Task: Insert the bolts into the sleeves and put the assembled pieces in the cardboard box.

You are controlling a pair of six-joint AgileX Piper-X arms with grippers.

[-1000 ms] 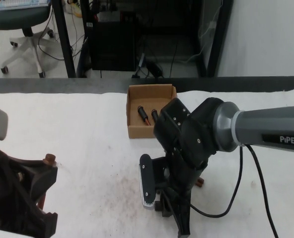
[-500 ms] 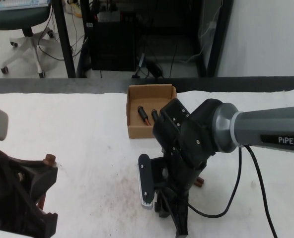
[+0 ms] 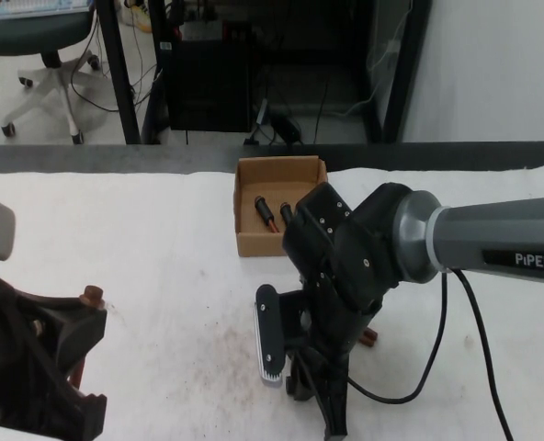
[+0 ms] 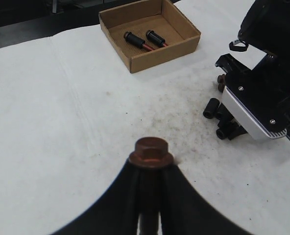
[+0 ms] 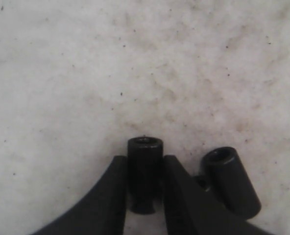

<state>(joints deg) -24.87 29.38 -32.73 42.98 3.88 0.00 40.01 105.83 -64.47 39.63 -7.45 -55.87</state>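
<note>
At twelve o'clock the cardboard box (image 3: 256, 244) holds two assembled pieces (image 4: 144, 39); left gripper (image 4: 150, 170) clamps a bolt (image 4: 151, 151), right gripper (image 5: 144, 162) pinches a sleeve (image 5: 145, 147), not yet joined

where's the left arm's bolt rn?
The bolt is gripped in the left gripper, near-left on the bench in the high view, with the cardboard box far ahead to its right.

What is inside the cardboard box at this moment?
Two assembled pieces lie side by side on the floor of the cardboard box. Its near wall hides a strip of floor, so anything there cannot be seen.
</note>
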